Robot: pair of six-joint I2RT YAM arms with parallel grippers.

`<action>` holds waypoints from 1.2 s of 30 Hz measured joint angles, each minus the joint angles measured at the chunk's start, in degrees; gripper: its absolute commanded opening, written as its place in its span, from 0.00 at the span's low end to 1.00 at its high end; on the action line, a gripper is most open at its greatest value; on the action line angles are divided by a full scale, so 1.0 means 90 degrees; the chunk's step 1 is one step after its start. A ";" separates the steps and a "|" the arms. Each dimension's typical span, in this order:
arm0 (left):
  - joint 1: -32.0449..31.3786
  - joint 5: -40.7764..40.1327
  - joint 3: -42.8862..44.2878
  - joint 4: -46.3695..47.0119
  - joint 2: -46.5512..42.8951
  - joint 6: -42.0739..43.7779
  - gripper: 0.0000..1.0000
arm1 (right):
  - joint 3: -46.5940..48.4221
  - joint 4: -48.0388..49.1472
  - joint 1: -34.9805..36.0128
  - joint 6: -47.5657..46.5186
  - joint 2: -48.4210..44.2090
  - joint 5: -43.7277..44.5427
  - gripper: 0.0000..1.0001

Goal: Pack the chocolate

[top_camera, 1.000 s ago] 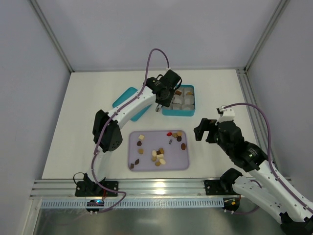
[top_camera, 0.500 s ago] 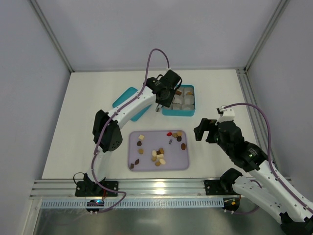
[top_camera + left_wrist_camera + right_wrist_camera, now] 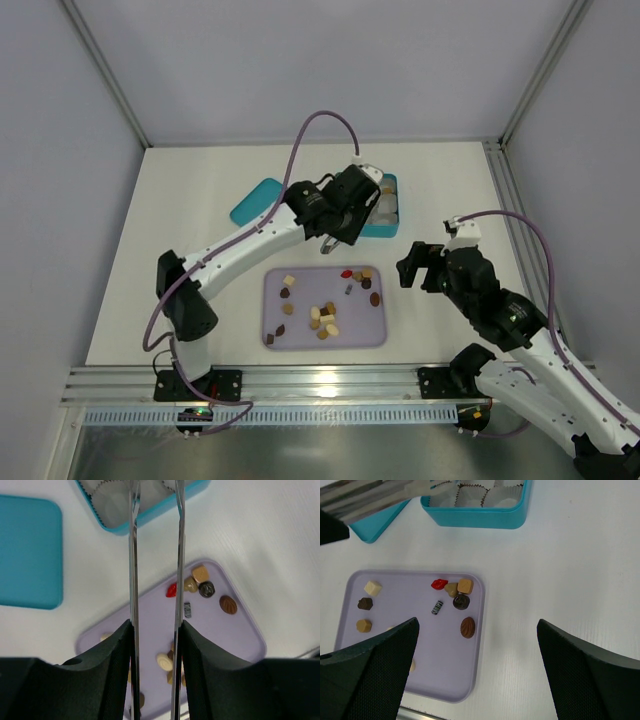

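Note:
Several small chocolate pieces (image 3: 325, 318) in brown, tan, cream and red lie scattered on a lilac tray (image 3: 355, 328). Among them are a red piece (image 3: 439, 584) and a ribbed brown oval (image 3: 467, 627). My left gripper (image 3: 156, 625) is shut on long metal tweezers (image 3: 134, 555). It hangs over the near-left corner of the teal box (image 3: 390, 230), and the tweezer tips (image 3: 326, 250) point at the gap between box and tray. Nothing shows between the blades. My right gripper (image 3: 477, 625) stands wide open and empty above the table, just right of the tray.
White crinkled cups (image 3: 470, 495) line the teal box. Its teal lid (image 3: 255, 200) lies flat to the left of the box. Cage posts and a rail edge the table on the right and at the front.
My left arm has swung, carrying the gripper and tweezers from over the box toward its near edge and the tray. The right arm has not moved.

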 measured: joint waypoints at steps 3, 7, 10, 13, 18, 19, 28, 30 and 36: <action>-0.0364 -0.0002 -0.0580 -0.0019 -0.0435 -0.0219 0.41 | 0.0000 -0.0002 0.0000 0.0000 -0.0051 0.0017 1.00; -0.0889 -0.0053 -0.1243 -0.0104 -0.0758 -0.0588 0.41 | 0.0000 -0.0007 0.0000 0.0005 -0.0112 0.0024 1.00; -0.1282 -0.0073 -0.1654 -0.0104 -0.0899 -0.0891 0.42 | 0.0000 -0.0010 0.0000 0.0012 -0.0160 0.0024 1.00; -0.1610 -0.0117 -0.1889 -0.0202 -0.0991 -0.1183 0.42 | 0.0000 -0.0017 -0.0002 0.0027 -0.0206 0.0024 1.00; -0.1982 -0.0172 -0.2186 -0.0175 -0.1124 -0.1569 0.43 | -0.0002 -0.0034 -0.0002 0.0051 -0.0282 0.0019 1.00; -0.2030 -0.0175 -0.2246 -0.0172 -0.1134 -0.1627 0.43 | -0.0002 -0.0039 0.0000 0.0051 -0.0287 0.0017 1.00; -0.2339 -0.0177 -0.2506 -0.0090 -0.1132 -0.1979 0.43 | -0.0002 -0.0107 -0.0002 0.0053 -0.0325 0.0017 1.00; -0.2378 -0.0163 -0.2543 -0.0049 -0.1132 -0.2035 0.43 | -0.0002 -0.0109 -0.0002 0.0051 -0.0340 0.0017 1.00; -0.2419 -0.0109 -0.2645 0.0027 -0.1124 -0.2084 0.43 | -0.0002 -0.0151 -0.0002 0.0053 -0.0391 0.0017 1.00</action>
